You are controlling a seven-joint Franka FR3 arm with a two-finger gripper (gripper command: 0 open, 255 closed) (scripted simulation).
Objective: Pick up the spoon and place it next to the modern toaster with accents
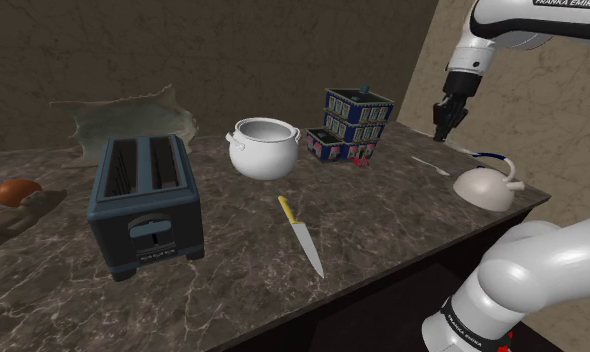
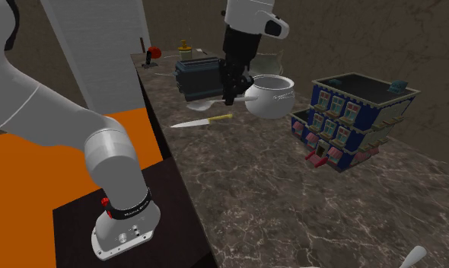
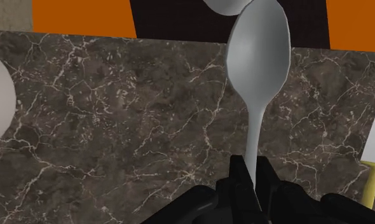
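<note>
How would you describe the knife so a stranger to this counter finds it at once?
On the dark veined counter, find the blue toaster and the white pot. The knife lies flat nearer the camera than the pot, right of the toaster in the shoulder view. It alone has a yellow handle and long pale blade.

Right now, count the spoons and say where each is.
1. One spoon is clasped in the gripper; a fork lies on the counter beside the kettle. Others may be hidden.
</note>
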